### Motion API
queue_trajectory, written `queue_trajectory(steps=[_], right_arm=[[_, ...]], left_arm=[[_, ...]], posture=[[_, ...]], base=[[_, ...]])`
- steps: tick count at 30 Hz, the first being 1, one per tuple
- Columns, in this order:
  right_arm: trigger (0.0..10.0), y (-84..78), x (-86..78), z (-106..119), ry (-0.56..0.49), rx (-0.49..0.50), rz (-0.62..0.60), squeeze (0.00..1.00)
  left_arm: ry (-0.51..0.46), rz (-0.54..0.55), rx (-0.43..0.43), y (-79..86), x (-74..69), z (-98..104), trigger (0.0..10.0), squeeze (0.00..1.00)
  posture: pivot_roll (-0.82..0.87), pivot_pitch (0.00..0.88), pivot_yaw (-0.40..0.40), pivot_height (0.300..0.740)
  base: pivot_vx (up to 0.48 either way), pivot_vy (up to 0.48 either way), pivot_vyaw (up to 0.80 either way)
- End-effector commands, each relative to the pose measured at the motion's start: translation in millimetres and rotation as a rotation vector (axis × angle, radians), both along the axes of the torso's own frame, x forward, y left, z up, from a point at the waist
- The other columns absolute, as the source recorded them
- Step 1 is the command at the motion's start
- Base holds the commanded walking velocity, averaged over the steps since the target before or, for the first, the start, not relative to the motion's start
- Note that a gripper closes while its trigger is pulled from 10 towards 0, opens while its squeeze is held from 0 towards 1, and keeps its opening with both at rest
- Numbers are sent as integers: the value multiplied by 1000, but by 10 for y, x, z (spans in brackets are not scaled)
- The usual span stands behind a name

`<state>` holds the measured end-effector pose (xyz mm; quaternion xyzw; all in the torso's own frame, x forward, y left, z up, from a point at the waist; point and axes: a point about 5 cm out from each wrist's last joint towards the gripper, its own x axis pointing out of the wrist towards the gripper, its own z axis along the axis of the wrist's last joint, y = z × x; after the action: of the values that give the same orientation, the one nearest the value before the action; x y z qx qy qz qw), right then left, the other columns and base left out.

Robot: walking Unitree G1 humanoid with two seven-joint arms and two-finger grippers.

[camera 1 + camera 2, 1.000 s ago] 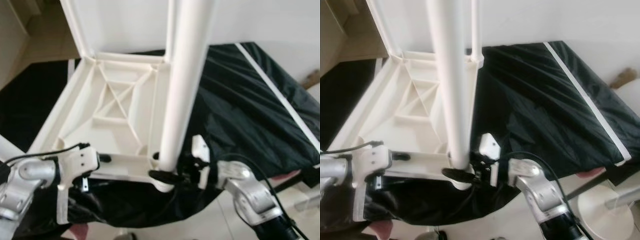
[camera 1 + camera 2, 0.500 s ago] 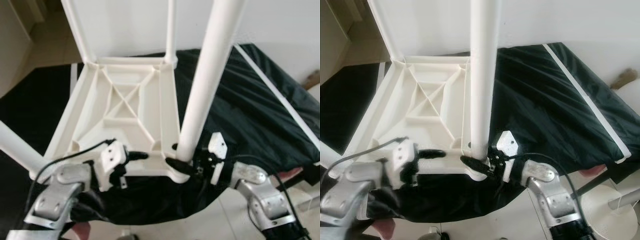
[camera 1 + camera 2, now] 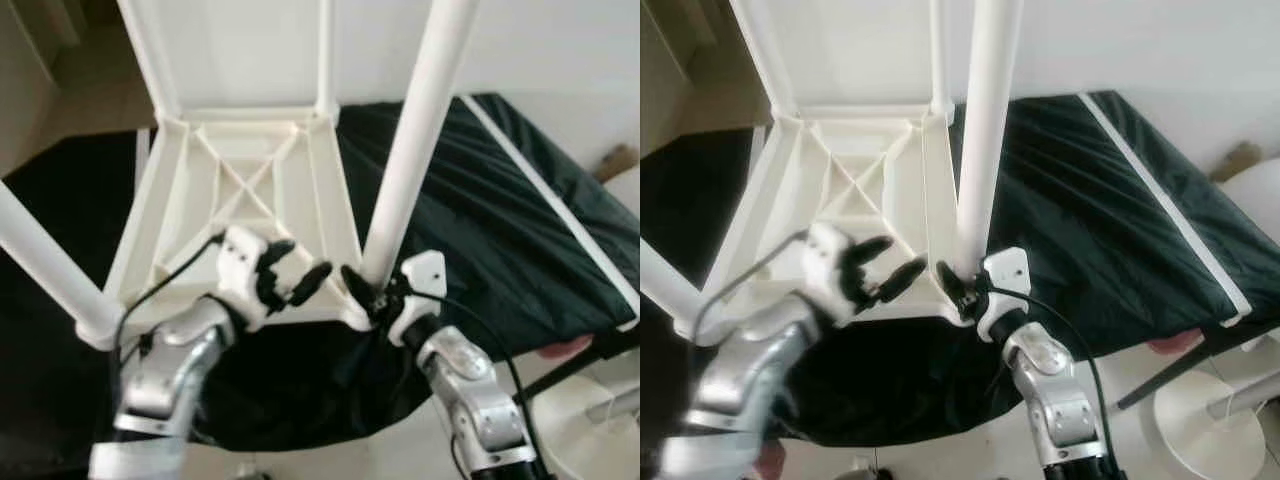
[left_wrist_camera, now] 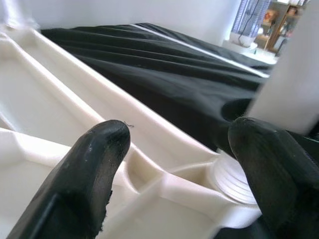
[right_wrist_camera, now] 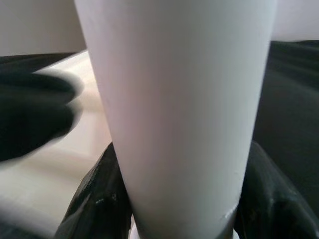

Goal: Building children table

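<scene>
A white plastic children's table (image 3: 240, 190) lies upside down on a black cloth (image 3: 500, 200), its legs pointing up. My right gripper (image 3: 365, 290) is shut on the base of the near right leg (image 3: 415, 130), where it meets the corner socket (image 4: 232, 181); its fingers (image 5: 94, 199) sit on both sides of the leg (image 5: 174, 99). My left gripper (image 3: 295, 275) is open over the table's near rim, just left of that corner, its fingertips (image 4: 94, 164) holding nothing. Another leg (image 3: 40, 265) stands at the near left corner.
Two more legs (image 3: 325, 50) rise at the far corners against a white wall. The black cloth hangs over the front edge towards the pale floor. A white round base with a pole (image 3: 1200, 420) stands on the floor at the right.
My left gripper has moved right along the near rim, to beside the right leg. The right gripper stays on the leg. The view has shifted.
</scene>
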<state>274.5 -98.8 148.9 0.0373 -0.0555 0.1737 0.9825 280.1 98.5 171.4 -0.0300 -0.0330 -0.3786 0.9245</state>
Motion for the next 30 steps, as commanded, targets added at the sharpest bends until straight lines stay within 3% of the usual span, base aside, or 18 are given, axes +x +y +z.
queue_trajectory(steps=[1,3,4,6,11,18,19,20,26,30], right_arm=[[10000,-116,41,-160,97,-11,-122,0],[10000,-214,64,-174,101,-68,-286,0],[10000,-214,64,-174,101,-68,-286,0],[10000,-273,41,-223,123,-97,-397,0],[10000,-281,15,-277,139,-120,-451,0],[10000,-204,10,-295,126,-117,-450,0],[10000,-197,16,-270,110,-100,-435,686],[10000,-195,10,-252,96,-91,-429,1000],[10000,-191,-7,-200,56,-76,-403,1000],[10000,-390,-33,-91,-22,-69,-368,1000]], left_arm=[[14,14,28,-11,24,-22,10000,0],[20,7,31,-59,28,-24,10000,0],[20,7,31,-59,28,-24,10000,0],[22,11,5,-105,31,4,10000,0],[36,28,-24,-158,45,24,10000,0],[38,4,26,-253,64,-31,10000,0],[19,30,47,-268,107,-34,10000,0],[17,40,50,-272,125,-36,10000,0],[16,59,39,-272,149,-31,10000,0],[-16,65,48,-235,144,-36,10000,0]], posture=[[87,69,-1,740],[77,54,12,740],[77,54,12,740],[71,41,22,740],[67,28,30,740],[55,4,37,740],[49,0,35,740],[46,0,36,740],[40,0,36,740],[26,0,37,740]], base=[[0,0,0],[0,0,0],[0,0,0],[0,0,0],[0,0,0],[0,0,0],[0,0,0],[0,0,0],[0,0,0],[0,0,0]])
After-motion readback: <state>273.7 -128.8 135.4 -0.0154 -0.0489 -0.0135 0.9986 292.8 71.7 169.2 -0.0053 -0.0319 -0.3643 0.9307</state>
